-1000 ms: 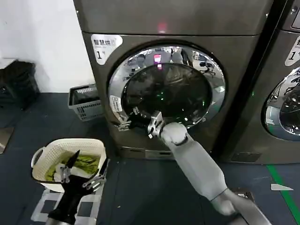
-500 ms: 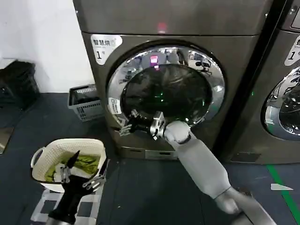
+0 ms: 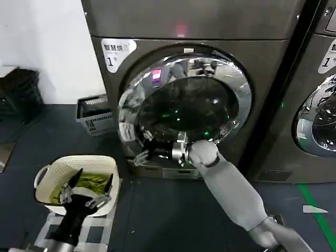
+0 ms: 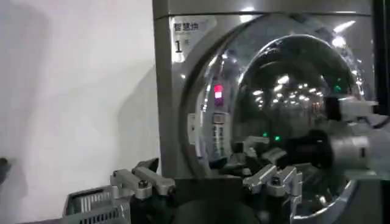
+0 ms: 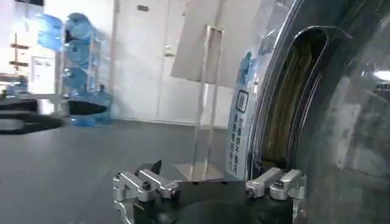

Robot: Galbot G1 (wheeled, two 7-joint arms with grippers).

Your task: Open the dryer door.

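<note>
gripping: right gripper (image 3: 143, 153) at lower-left rim of dryer door (image 3: 184, 105), fingers apart around the chrome edge
door: ajar, left edge off the dryer (image 3: 173, 23) front
left gripper (image 3: 86, 193): parked over laundry basket (image 3: 50, 176), fingers apart
floor room: open dark floor (image 3: 157, 215) before the door

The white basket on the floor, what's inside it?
Inside the white basket lies something yellow-green, maybe cloth. The left gripper hangs over it, open, hiding part of the inside.
</note>
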